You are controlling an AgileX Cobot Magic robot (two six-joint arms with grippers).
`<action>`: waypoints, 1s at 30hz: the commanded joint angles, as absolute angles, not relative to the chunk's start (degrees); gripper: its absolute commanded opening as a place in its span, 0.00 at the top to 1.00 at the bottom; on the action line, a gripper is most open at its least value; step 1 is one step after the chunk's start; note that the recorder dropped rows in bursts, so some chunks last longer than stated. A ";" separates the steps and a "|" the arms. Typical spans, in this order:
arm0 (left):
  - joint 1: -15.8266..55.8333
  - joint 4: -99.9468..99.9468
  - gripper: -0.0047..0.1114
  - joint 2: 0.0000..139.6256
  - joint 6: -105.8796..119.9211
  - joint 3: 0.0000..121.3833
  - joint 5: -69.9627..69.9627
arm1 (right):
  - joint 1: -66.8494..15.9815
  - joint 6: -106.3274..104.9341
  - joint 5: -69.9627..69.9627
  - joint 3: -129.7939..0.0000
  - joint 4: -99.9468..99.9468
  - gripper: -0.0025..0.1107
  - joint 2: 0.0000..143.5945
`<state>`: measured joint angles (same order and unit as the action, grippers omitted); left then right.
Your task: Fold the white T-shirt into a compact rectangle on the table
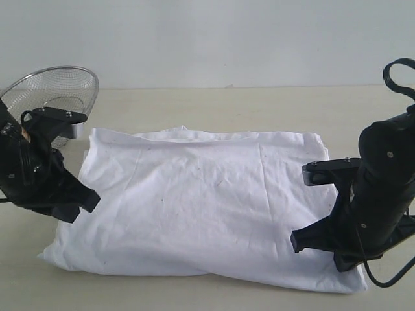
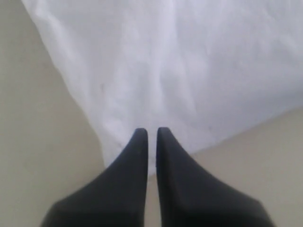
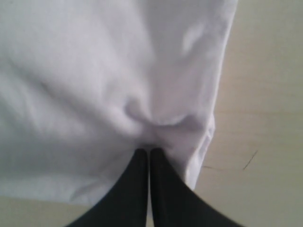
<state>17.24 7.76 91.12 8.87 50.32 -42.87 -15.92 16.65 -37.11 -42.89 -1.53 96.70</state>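
The white T-shirt (image 1: 194,194) lies spread on the table (image 1: 227,103) with its plain side up; no lettering shows. My left gripper (image 1: 91,201) hangs over the shirt's left edge. Its jaws are shut with only a thin slit between them, and nothing is in that slit (image 2: 152,130). The shirt's corner (image 2: 189,61) lies just beyond those tips. My right gripper (image 1: 297,243) sits low on the shirt near its right front corner. Its jaws are shut (image 3: 149,150), and the cloth (image 3: 71,71) puckers into folds that run into the tips, so a pinch of fabric is held there.
A wire-mesh metal basket (image 1: 55,87) stands tilted at the back left, behind the left arm. Bare beige tabletop (image 3: 265,118) surrounds the shirt, with a small dark scratch (image 3: 250,160) beside the right edge of the shirt.
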 commanded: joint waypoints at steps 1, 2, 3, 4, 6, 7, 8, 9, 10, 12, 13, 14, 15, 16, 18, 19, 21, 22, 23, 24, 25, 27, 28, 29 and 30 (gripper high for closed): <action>17.23 8.76 0.92 92.70 9.34 50.33 -38.48 | -15.83 16.52 -37.83 -42.71 -2.32 0.98 96.66; 17.23 8.76 0.92 93.24 9.36 50.33 -38.38 | -15.83 16.52 -37.70 -42.71 -2.32 0.98 96.66; 17.23 9.05 0.92 93.83 9.45 50.33 -38.38 | -15.83 16.52 -37.57 -42.71 -2.32 0.98 96.66; 17.23 9.57 0.92 94.36 10.08 50.33 -37.90 | -15.83 16.52 -37.46 -42.71 -2.32 0.98 96.66; 17.23 11.38 0.92 95.74 12.54 50.33 -36.87 | -15.83 16.42 -37.46 -42.71 -2.32 0.98 96.66; 17.23 12.30 0.92 96.26 14.66 50.33 -36.33 | -15.83 16.23 -37.46 -42.71 -2.32 0.98 96.66; 17.23 13.85 0.92 96.90 16.64 50.33 -35.17 | -15.83 16.09 -37.46 -42.71 -2.32 0.98 96.66; 17.23 15.00 0.92 97.14 18.10 50.33 -34.37 | -15.83 16.07 -37.46 -42.71 -2.32 0.98 96.66; 17.23 16.20 0.92 97.54 19.08 50.61 -33.61 | -15.83 15.96 -37.46 -42.71 -2.32 0.98 96.66; 17.23 19.23 0.92 98.29 21.36 51.86 -31.15 | -15.83 15.96 -37.46 -42.71 -2.32 0.98 96.66; 17.23 20.20 0.92 98.93 22.31 53.19 -30.59 | -15.83 15.96 -37.46 -42.71 -2.32 0.98 96.66; 17.23 20.31 0.92 99.84 22.88 54.97 -30.38 | -15.83 15.97 -37.34 -42.71 -2.32 0.98 96.66; 17.23 20.31 0.92 100.81 23.24 56.65 -30.65 | -15.83 15.97 -37.32 -42.71 -2.32 0.98 96.66; 17.23 20.31 0.92 102.18 23.97 59.04 -31.34 | -15.83 15.97 -37.34 -42.71 -2.08 0.98 96.66; 17.23 20.31 0.92 105.13 24.73 64.42 -33.00 | -15.83 15.97 -37.34 -42.71 -2.08 0.98 96.66; 17.23 20.20 0.92 106.94 25.76 67.19 -34.09 | -15.83 15.97 -37.34 -42.71 -2.08 0.98 96.66; 17.23 19.37 0.92 110.43 25.93 72.11 -36.15 | -15.83 15.83 -37.34 -42.71 -2.09 0.98 96.66; 17.23 19.08 0.92 112.30 25.93 74.69 -37.44 | -15.83 15.83 -37.34 -42.71 -2.09 0.98 96.66; 17.23 18.83 0.92 114.14 25.93 77.11 -38.69 | -15.83 15.56 -37.34 -42.71 -2.09 0.98 96.66; 17.23 18.82 0.92 115.86 26.07 78.90 -39.66 | -15.83 15.31 -37.34 -42.71 -2.09 0.98 96.66; 17.23 18.82 0.92 117.41 26.67 80.92 -40.65 | -15.83 15.11 -37.25 -42.71 -2.09 0.98 96.66; 17.23 18.82 0.92 119.96 27.18 84.03 -41.43 | -15.83 15.04 -37.25 -42.71 -2.09 0.98 96.66; 17.23 18.82 0.92 120.78 27.18 85.23 -41.55 | -15.83 15.04 -37.25 -42.71 -2.09 0.98 96.66; 17.23 18.82 0.92 121.71 27.46 86.23 -41.55 | -15.83 15.04 -37.25 -42.71 -2.09 0.98 96.66; 17.23 18.82 0.92 122.58 27.91 87.11 -41.30 | -15.83 15.04 -37.25 -42.71 -2.09 0.98 96.66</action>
